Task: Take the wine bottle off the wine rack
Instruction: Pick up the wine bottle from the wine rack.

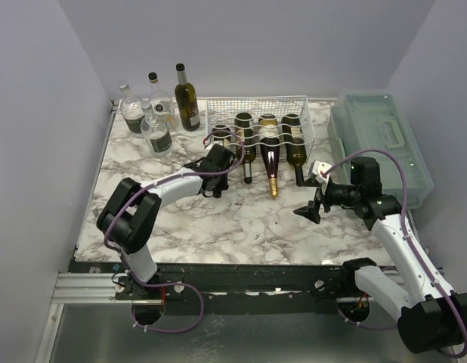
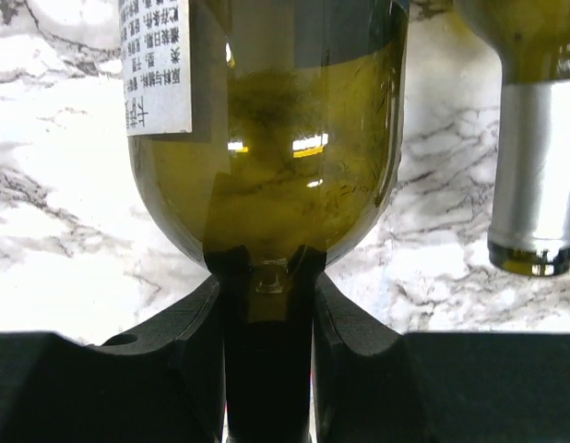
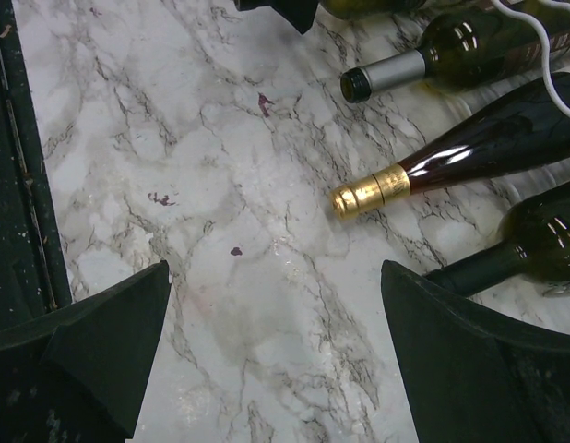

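Nearest us, well off the near-right corner of the wine rack [image 1: 256, 113], the right tool [image 1: 313, 205] hangs over the marble table [image 1: 218, 219]. Its jaws are spread wide w/ nothing btwn them. In its wrist view the two black fingers [image 3: 110, 351] frame bare marble only.

Next out, at the rack's near-left corner, the left tool [image 1: 217, 162] is clamped on the neck of the wine bottle [image 2: 267, 185]. The bottle is olive-green glass w/ a white printed label, and the neck is pinched btwn both pads [image 2: 188, 341] just under the shoulder. It lies on its side, neck toward us, body reaching into the rack's left end. Whether it rests in a cradle we can't tell.

To the right along the rack, 3 more lie side by side w/ necks poking past its near edge:
- a silver-capped bottle [image 1: 245, 147]
- a gold-foil bottle [image 1: 270, 155] of dark red glass
- a dark-necked bottle [image 1: 294, 147]

Left of the rack stand the upright bottles [image 1: 187, 98], 3 clear & 1 dark olive. Right of the rack sits a translucent plastic box [image 1: 381, 140] w/ a handle.
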### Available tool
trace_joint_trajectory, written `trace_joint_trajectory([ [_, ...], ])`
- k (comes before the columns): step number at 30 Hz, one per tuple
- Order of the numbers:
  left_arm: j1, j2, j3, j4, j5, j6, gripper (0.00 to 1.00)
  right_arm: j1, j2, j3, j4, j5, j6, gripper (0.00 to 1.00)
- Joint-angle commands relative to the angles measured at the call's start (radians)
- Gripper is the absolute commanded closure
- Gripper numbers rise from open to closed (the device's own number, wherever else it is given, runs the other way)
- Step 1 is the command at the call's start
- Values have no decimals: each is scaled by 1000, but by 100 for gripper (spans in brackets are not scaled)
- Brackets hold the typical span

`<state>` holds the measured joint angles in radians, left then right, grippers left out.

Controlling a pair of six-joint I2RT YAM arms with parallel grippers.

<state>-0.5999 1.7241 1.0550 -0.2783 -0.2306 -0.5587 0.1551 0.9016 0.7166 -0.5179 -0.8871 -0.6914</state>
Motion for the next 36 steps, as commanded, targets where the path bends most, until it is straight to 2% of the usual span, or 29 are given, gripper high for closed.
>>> trace_joint_trajectory([
  [1, -28, -93, -46, 23, -36, -3, 100, -4, -17, -1, 4, 2, -17, 0],
  [12, -91, -265, -163, 2, -77, -4, 100, -5, -22, -2, 0, -3, -20, 0],
  [22, -117, -389, -203, -42, -85, 4, 100, -5, -20, -1, 2, -3, -22, 1],
  [36, -122, -547, -249, -181, 37, 10, 100, -6, -13, -3, -1, -9, -22, 1],
])
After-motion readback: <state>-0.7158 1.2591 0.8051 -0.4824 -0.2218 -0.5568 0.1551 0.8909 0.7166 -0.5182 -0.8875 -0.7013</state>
